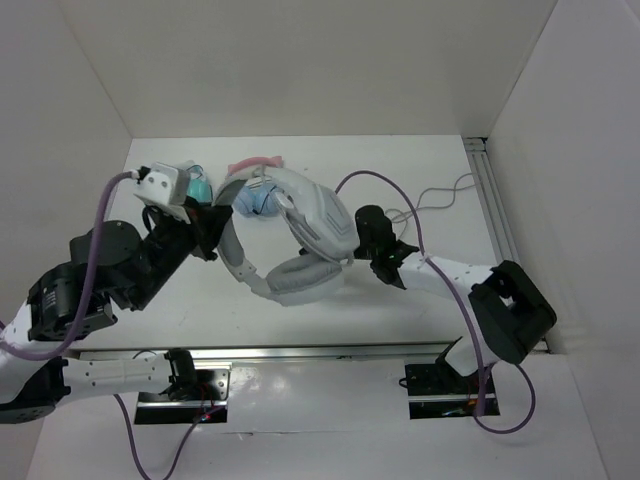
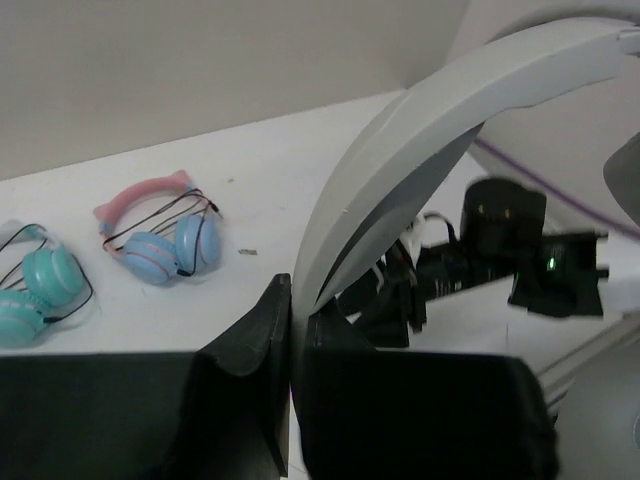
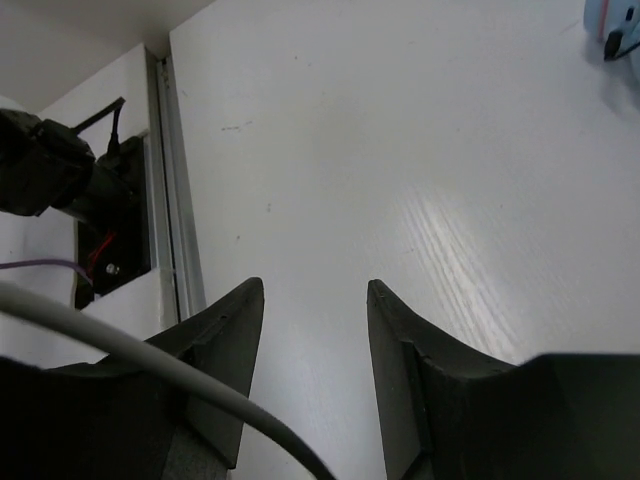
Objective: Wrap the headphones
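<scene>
The white surface fills the middle of the top view, walled on three sides. The left arm reaches in from the near left corner. The right arm reaches in from the near right corner, bending back toward the centre.

The headphones hang in the air above the middle of the surface, a little toward the far edge. Their wide padded headband curves from the left around to a grey ear cup on the near side. The left jaws are pressed together on the headband's left end. In the left wrist view the pale band rises from between the two dark fingers and arches up to the right.

The right jaws stand spread beneath the headphones, apart from them, with only bare surface between the fingers in the right wrist view.

A pink-and-blue cat-ear pair lies near the far edge, behind the big headband. A teal pair lies left of it toward the far left corner.

A thin grey cable wriggles toward the right edge. In the right wrist view a grey cord crosses in front of one finger.
</scene>
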Controlling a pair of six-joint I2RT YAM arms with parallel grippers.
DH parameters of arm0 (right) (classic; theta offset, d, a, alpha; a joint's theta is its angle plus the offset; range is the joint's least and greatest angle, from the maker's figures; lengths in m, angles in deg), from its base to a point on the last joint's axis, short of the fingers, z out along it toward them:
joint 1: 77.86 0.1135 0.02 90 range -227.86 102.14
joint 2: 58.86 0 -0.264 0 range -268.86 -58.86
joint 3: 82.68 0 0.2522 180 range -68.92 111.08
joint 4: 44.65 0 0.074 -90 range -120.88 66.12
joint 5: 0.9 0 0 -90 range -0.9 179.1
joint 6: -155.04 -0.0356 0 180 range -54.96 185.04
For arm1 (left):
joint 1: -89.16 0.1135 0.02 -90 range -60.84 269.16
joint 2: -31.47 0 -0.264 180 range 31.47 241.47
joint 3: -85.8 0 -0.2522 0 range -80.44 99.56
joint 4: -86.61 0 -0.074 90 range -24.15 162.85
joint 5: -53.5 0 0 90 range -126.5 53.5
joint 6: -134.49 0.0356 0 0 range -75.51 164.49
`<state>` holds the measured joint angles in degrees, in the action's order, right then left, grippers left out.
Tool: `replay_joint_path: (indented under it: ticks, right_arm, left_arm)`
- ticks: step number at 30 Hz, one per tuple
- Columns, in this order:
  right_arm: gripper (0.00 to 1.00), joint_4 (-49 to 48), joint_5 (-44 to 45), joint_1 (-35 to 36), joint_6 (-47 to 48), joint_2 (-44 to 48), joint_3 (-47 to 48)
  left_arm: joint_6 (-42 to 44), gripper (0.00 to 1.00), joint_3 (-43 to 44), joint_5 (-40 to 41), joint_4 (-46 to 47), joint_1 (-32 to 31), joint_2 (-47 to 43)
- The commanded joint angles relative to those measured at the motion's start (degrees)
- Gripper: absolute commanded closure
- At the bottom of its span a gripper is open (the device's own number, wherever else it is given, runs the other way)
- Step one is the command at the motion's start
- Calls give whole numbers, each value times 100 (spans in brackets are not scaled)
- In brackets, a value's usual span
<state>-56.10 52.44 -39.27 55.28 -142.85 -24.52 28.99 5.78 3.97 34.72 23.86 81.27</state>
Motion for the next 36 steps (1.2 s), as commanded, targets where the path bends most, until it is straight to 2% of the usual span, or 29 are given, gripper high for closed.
replay_joint_path:
  ticks: [1,2,5,6,9,14,16,17,18,21,22,24,25,28,29,32,36]
  right_arm:
    - [47,-1327,-235,17,-359,-249,-395]
    - [48,-1442,-236,17,-360,-311,-493]
    - [52,-1925,-289,219,-509,-487,-861]
    - [60,-2022,-236,280,-509,-566,-941]
    - [71,-2347,-70,448,-562,-628,-1293]
    - [77,-2453,255,720,-562,-567,-1645]
    - [94,-2349,527,816,-510,-444,-1724]
    - [100,-2122,1016,974,-509,-191,-1864]
    - [100,-1989,1308,1080,-449,-14,-1926]
    - [100,-1488,2379,1615,-395,776,-2119]
    - [100,-1321,2601,1765,-395,970,-2190]
    - [100,-829,3153,2248,-334,1550,-2190]
    - [100,-645,3313,2389,-334,1735,-2190]
    - [100,251,3779,2925,-334,2377,-1858]
    - [100,697,3955,3231,-255,2639,-1734]
    - [100,1236,4675,3837,25,2983,-1190]
    - [100,2237,5570,4419,368,2906,-294]
  left_arm:
    - [-874,100,509,1216,764,-9,178]
    - [-1040,100,615,1662,667,-9,240]
    - [-1489,100,1028,2218,333,-9,608]
    - [-1490,100,1142,2533,332,-9,740]
    - [-1184,100,1888,2965,332,-9,1399]
    - [-103,100,3260,2888,517,631,2384]
    - [-49,100,3567,2600,325,1079,2648]
    - [-171,100,3821,2493,150,1237,2884]
    - [-233,100,3893,2353,-148,1578,2982]
    - [-453,100,3833,1870,-371,2133,3193]
    - [-592,100,3833,1494,-545,2588,3194]
    - [-848,100,3701,1131,-660,3082,3343]
    - [-901,100,3596,982,-661,3554,3465]
    - [-1033,100,3262,559,-801,4259,3746]
    - [-1181,100,2896,559,-749,4349,3747]
    - [-1183,100,2070,829,-546,4464,3687]
    - [-1271,100,1400,1095,-485,4517,3808]
